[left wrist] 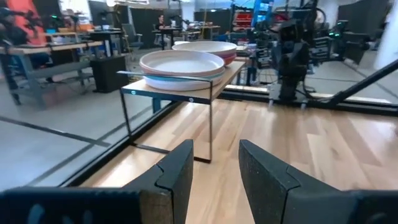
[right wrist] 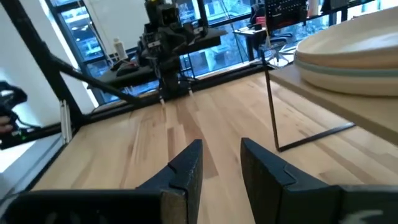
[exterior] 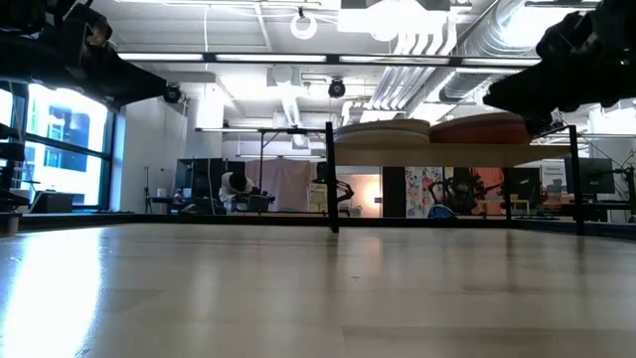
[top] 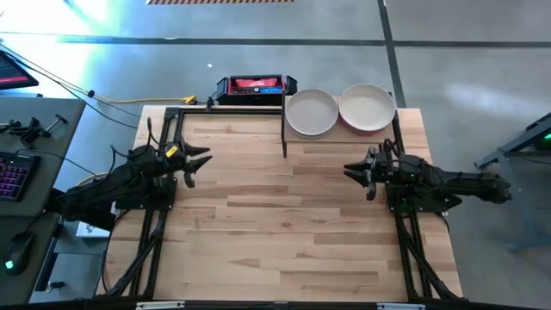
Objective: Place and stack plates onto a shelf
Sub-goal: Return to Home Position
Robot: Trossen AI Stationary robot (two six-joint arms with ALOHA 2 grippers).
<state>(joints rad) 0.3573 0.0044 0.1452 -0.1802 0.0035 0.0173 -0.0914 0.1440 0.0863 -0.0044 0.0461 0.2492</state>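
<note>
1. While neither holds anything, the left gripper (top: 196,164) and right gripper (top: 357,172) face each other across the table (top: 284,232). Each hangs above it, the left near the left edge and the right near the right edge. In each wrist view the fingers stand a narrow gap apart, with nothing between them.
2. Plates: two stacks rest side by side on the shelf (exterior: 437,154). One stack (top: 312,113) shows an off-white plate on top with a pale green one beneath it. The other stack (top: 368,108) shows a cream plate over a red one. No plate lies on the table itself.
3. Shelf: it stands at the table's far edge, toward the far right corner, on thin black legs. The stacks cover nearly the whole board.
4. Stage, as judged: stacking looks finished, and only the arms' retreat to rest is left.
5. Hazards, as judged: the right gripper hangs near the shelf's front side. A wide swing in retreat could clip a leg or a plate rim. The legs are thin, so a knock could shift the board, and a stack near its edge could slide off.
6. Surface: light butcher-block wood inside a black frame.
7. Surroundings: a black-and-red box (top: 254,86) sits just beyond the far edge. A keyboard (top: 9,176) lies on a side desk to the left. An open workshop shows behind, with a person (exterior: 236,187) far back.
</note>
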